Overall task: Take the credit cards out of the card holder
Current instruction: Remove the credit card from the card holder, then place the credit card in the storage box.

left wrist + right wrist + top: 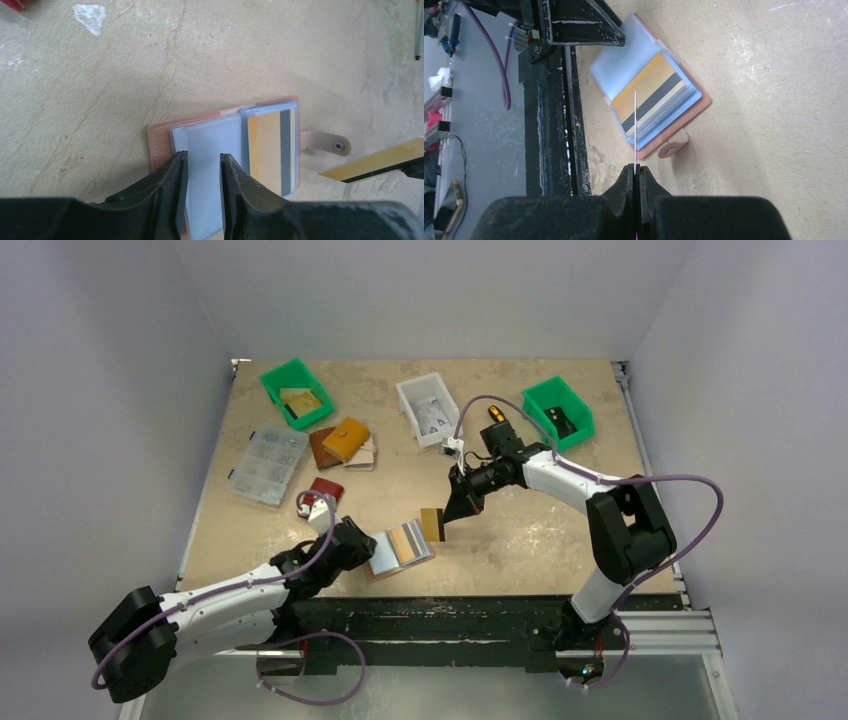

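- A table (540, 530) topped in mottled beige is seen, scuffed and stained pale in places.
- It is enclosed by a plain white back wall (420, 290), left wall (90, 390) and right wall (760, 360).
- A black rail (450, 615) is fixed along its near edge.
- A grey floor (450, 690) is seen below.

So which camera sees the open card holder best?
The right wrist view: the whole open card holder shows, strap and striped card included. In the left wrist view the left gripper covers its near part; the top view shows it small.
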